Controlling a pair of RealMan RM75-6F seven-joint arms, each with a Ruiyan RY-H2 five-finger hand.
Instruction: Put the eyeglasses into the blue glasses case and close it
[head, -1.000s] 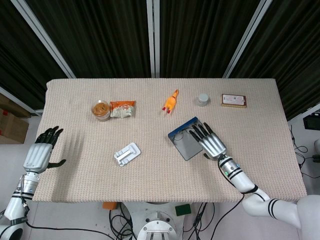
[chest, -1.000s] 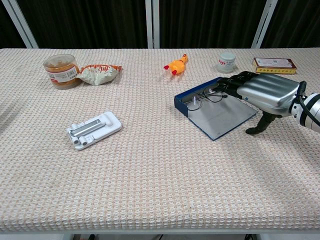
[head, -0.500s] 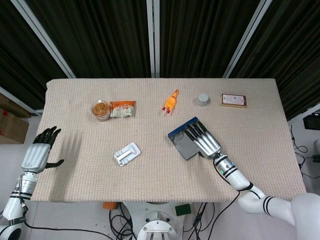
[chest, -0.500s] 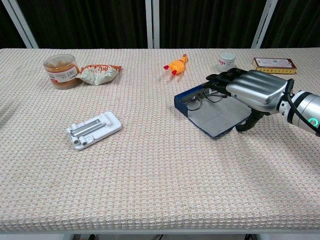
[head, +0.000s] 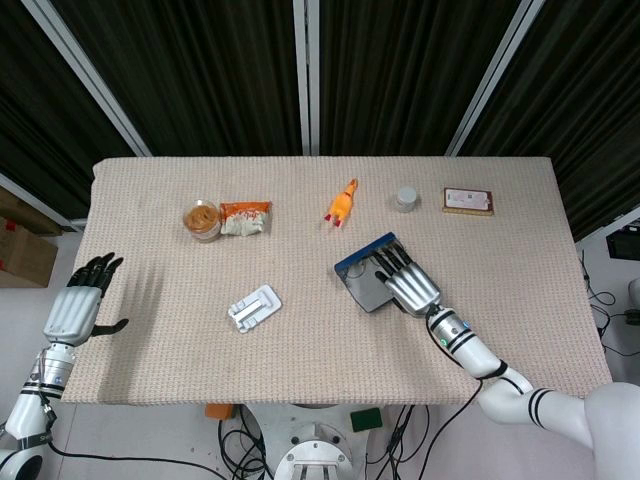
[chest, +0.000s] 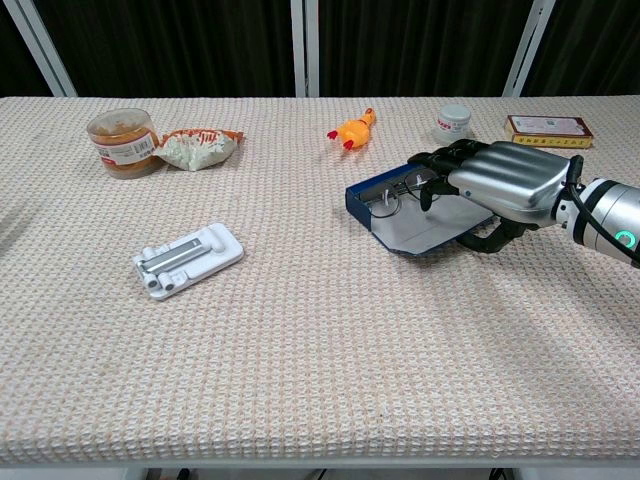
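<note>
The glasses already lie inside the open blue case, which sits just in front of the rubber chicken, so only closing is left. The right hand lies over the case's grey lid, thumb tucked under the lid's edge and index finger bent down toward it and the other fingers stretched out above it; the lid looks slightly raised off the surface, so the fold seems begun. The left hand, well left of the case, is spread and holds nothing. No writing is legible.

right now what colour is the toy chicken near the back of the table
The toy chicken is orange-yellow with a red tip, clearest in the chest view.
</note>
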